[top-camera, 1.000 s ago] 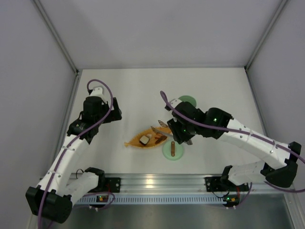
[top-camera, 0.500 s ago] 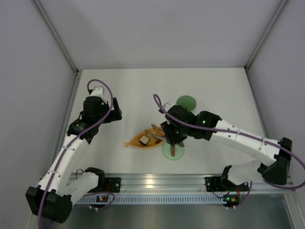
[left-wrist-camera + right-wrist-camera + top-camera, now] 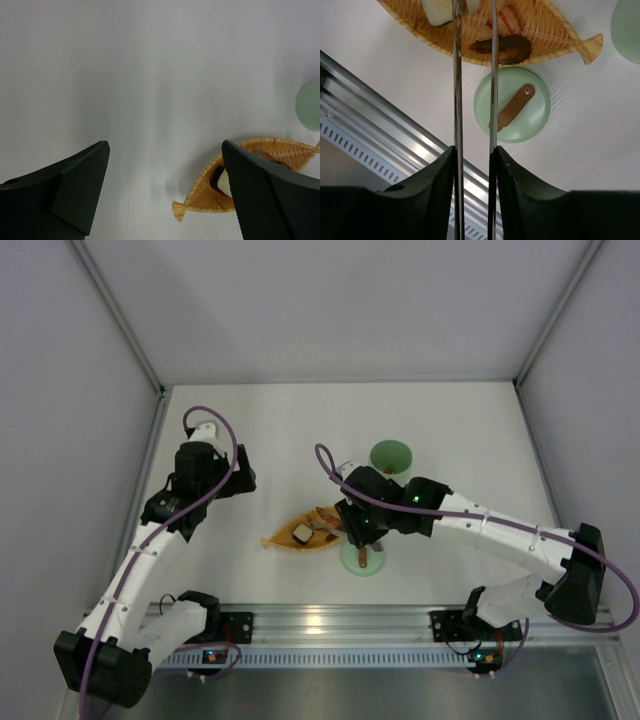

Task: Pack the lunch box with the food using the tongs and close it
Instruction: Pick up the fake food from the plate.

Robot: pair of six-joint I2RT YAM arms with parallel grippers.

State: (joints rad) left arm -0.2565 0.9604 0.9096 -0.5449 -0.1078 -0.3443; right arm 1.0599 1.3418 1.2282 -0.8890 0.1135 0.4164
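**A:** What are the right fingers doing?

**B:** The right gripper point(image 3: 472, 155) is clamped on the tongs point(image 3: 456, 75). Each black finger point(image 3: 427, 185) presses one slim arm from outside. The two arms run nearly parallel with a narrow gap between them.

**A:** Where do the tongs reach?

**B:** They reach out over the orange dish point(image 3: 547, 30). One arm crosses the white piece of food point(image 3: 437, 10), and the brown piece point(image 3: 502, 46) lies under the other arm. The tips run off the edge of the wrist view, so I cannot tell whether they pinch anything.

**A:** And the lid?

**B:** The lid point(image 3: 530, 120) lies flat on the table point(image 3: 290, 430), just beside the dish on its near side, with its brown handle point(image 3: 512, 106) facing up. One tongs arm passes over its edge. The lunch box point(image 3: 391, 455) stands uncovered beyond the dish, near its right end.

**A:** How does the right arm lie?

**B:** From its base at the near right it stretches long and low to the left. The wrist is bent down above the lid and dish.

**A:** And the left?

**B:** The left gripper point(image 3: 164, 146) hangs with its fingers point(image 3: 75, 195) spread wide. Nothing is between them, and only bare table lies below. The dish shows beside one finger. That arm climbs from its near-left base, folds at the elbow and turns its wrist toward the middle of the table.
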